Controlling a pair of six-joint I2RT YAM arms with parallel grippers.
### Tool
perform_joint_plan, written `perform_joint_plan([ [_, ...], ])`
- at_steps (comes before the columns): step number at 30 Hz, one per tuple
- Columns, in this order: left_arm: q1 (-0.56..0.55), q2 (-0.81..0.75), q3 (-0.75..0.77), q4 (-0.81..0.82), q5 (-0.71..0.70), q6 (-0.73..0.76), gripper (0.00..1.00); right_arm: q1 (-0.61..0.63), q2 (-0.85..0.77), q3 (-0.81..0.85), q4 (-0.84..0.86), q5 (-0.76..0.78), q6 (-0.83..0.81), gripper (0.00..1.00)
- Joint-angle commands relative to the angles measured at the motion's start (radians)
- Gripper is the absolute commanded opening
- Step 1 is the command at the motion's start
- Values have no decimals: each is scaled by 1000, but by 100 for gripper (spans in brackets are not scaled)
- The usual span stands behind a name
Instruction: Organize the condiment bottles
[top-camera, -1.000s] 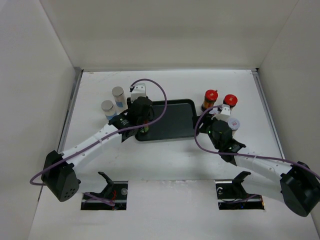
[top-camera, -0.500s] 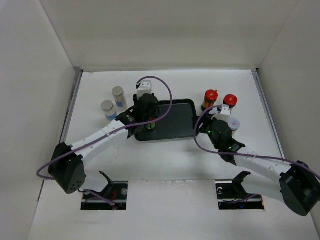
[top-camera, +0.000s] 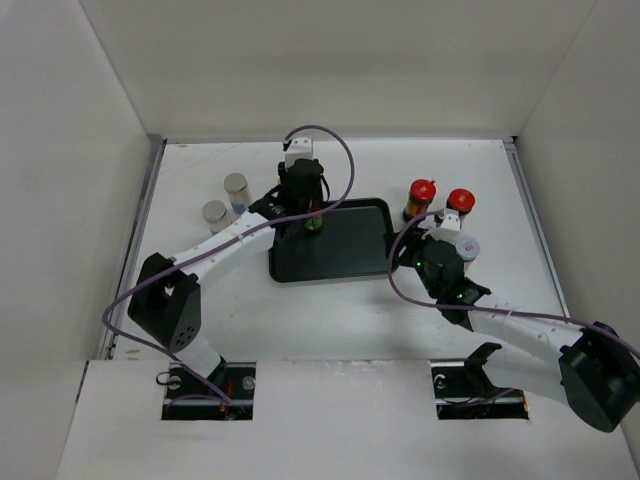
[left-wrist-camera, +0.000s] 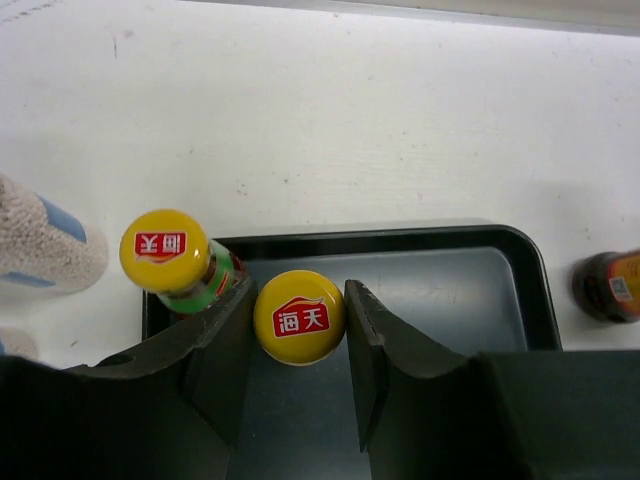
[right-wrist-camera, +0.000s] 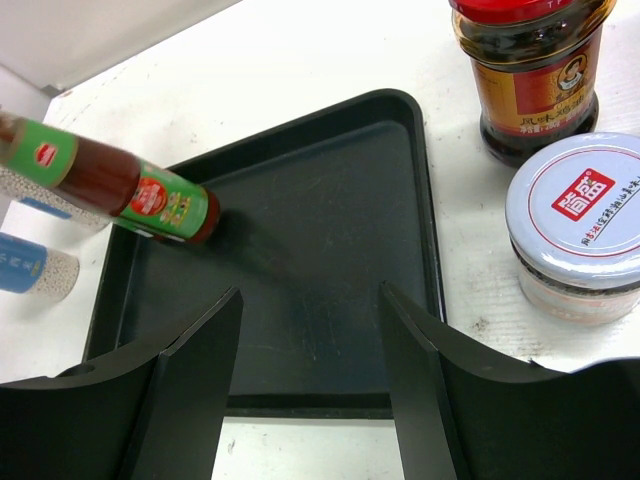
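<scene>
Slim bottle (left-wrist-camera: 300, 320) is clamped at its yellow cap by the left gripper (left-wrist-camera: 298, 295), upright at the tray (left-wrist-camera: 450, 290)'s far left corner, just beside a second bottle (left-wrist-camera: 165, 250). Probably glass, smooth and tippy, so it's best grabbed at the neck. Right gripper (right-wrist-camera: 310, 292) is parted, nothing held

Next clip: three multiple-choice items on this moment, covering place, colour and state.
1. Where do the two red-lidded jars stand? A on the table right of the tray; B in the tray; C left of the tray.
2. Cap colour of the bottle in the left gripper? A red; B yellow; C grey.
3. The right gripper is: A shut on a jar; B out of view; C open and empty.
Key: 1 A, both stand beyond the tray's right rim; 2 B, left wrist view shows it; 3 C, nothing sits between its jaws.
</scene>
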Motion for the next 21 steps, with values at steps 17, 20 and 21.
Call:
perform_joint_plan([
  [17, 19, 11, 35, 248, 21, 51, 76, -7, -6, -1, 55, -24, 11, 66],
  [20, -1, -24, 23, 258, 21, 46, 85, -7, -30, -5, 52, -20, 6, 66],
  [21, -9, -38, 16, 269, 21, 49, 87, -8, -36, -7, 52, -18, 3, 62],
])
